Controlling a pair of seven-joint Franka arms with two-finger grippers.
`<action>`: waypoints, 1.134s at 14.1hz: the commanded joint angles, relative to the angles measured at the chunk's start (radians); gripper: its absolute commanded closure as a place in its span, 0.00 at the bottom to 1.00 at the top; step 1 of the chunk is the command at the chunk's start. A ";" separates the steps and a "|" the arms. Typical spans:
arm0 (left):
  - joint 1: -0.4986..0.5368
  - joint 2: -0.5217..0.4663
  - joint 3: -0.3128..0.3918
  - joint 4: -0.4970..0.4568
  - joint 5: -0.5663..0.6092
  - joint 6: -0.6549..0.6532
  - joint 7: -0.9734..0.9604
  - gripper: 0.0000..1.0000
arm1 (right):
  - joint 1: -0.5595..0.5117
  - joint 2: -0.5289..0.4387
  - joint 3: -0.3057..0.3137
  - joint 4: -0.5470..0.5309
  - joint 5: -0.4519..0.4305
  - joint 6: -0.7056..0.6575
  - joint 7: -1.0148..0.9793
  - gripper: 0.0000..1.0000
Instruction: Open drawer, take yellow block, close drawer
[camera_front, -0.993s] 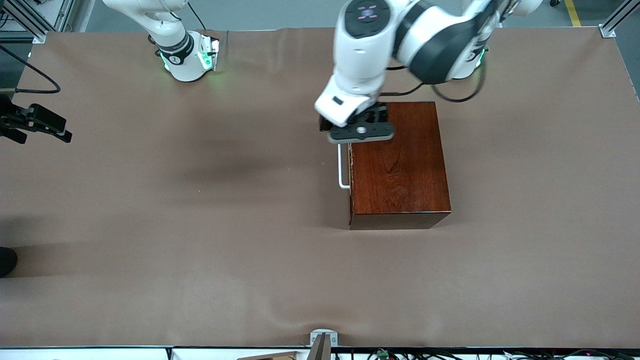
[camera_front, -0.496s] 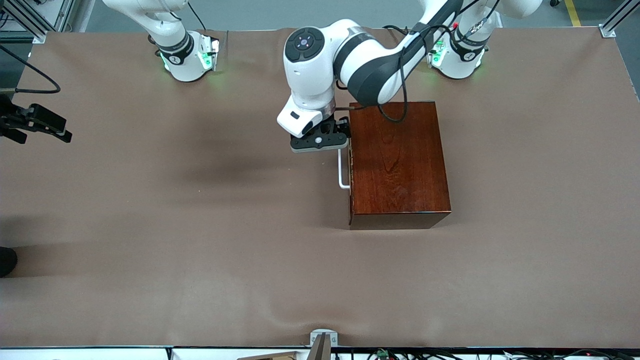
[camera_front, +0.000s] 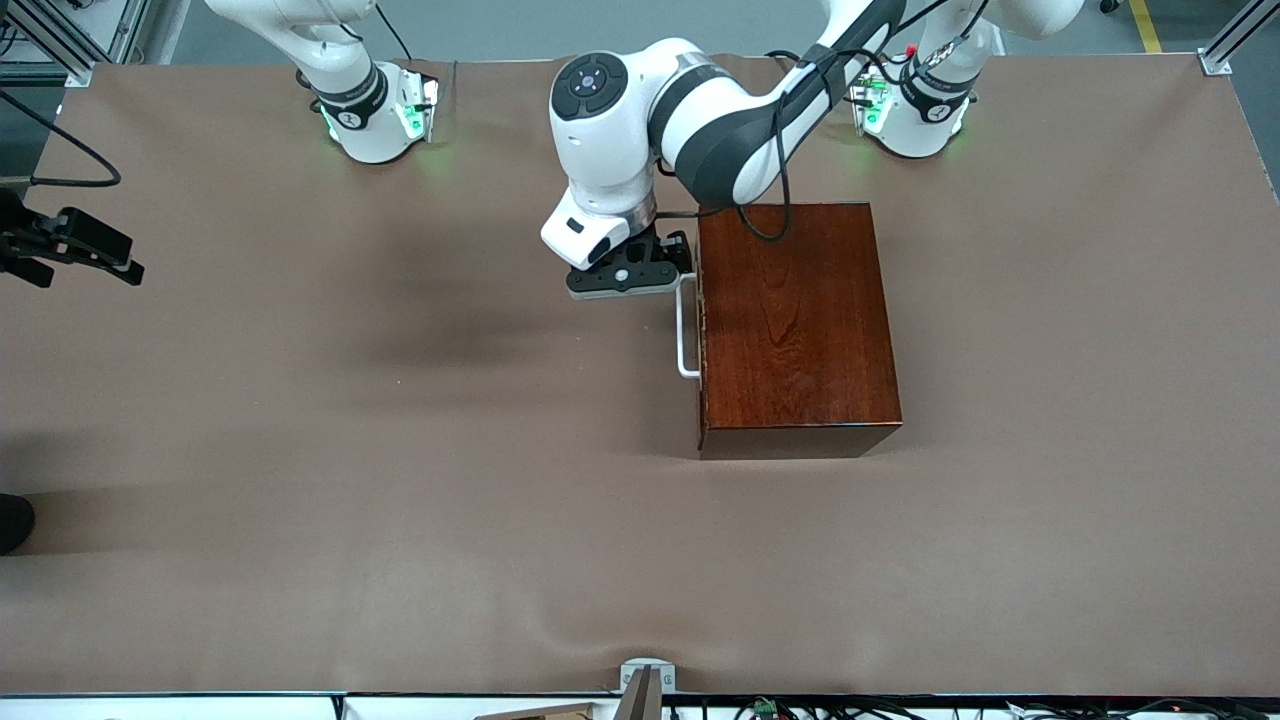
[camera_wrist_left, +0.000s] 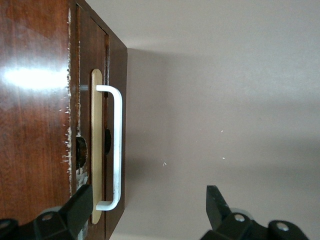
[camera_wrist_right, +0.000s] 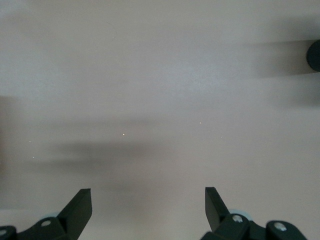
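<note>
Front view: the drawer (camera_front: 701, 330) of the dark reddish-brown wooden box (camera_front: 797, 325) is shut, so its contents, the yellow block among them, are hidden. The white handle (camera_front: 684, 330) faces the right arm's end of the table (camera_front: 400, 480). The left gripper (camera_front: 628, 280) sits just beside the handle's upper end.

Left wrist view: the left gripper's fingers (camera_wrist_left: 80, 207) are spread wide beside the handle (camera_wrist_left: 116, 150).

Right wrist view: the right gripper (camera_wrist_right: 148, 210) waits, spread wide over bare table (camera_wrist_right: 160, 100).
</note>
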 joint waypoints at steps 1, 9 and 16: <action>-0.021 0.062 0.030 0.041 0.033 0.043 -0.001 0.00 | -0.024 -0.003 0.018 0.001 0.007 -0.003 0.002 0.00; -0.069 0.114 0.050 0.035 0.079 0.039 0.019 0.00 | -0.022 -0.003 0.016 0.003 0.007 -0.003 0.002 0.00; -0.059 0.145 0.050 0.035 0.108 0.024 0.016 0.00 | -0.022 -0.003 0.016 0.003 0.007 -0.003 0.002 0.00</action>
